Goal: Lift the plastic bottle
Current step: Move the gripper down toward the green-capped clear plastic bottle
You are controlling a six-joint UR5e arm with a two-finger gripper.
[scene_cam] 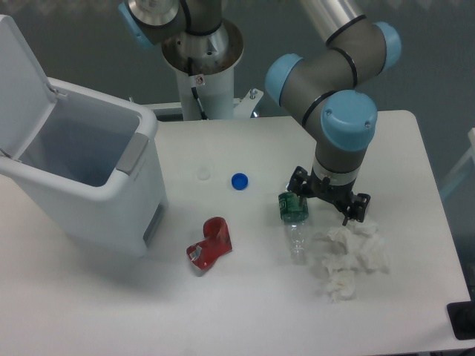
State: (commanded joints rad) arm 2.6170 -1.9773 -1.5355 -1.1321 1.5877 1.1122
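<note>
Jaw spacing could not be told from this view, since the gripper (pixel 326 199) was seen from above and largely hidden beneath the arm's blue-capped wrist joint (pixel 348 119); only dark finger parts were made out at either side, well above the table (pixel 223 311). Right of the frame's centre, the plastic bottle (pixel 295 222) was laid on its side, its dark green label end turned toward the top of the frame and seen just by the left side of the gripper (whether it was actually touched could not be judged), its clear body pointed toward the bottom. Just to the right of the bottle's clear end, a wad of white tissue paper (pixel 349 256) was spread across the tabletop below the gripper. A crumpled red shiny object (pixel 210 245) was seen lower centre, well apart from the bottle. A small blue cap (pixel 239 181) and a faint whitish disc (pixel 203 174) were placed near the middle. At the left of the frame, a white bin (pixel 111 200) was stood with its lid raised.
</note>
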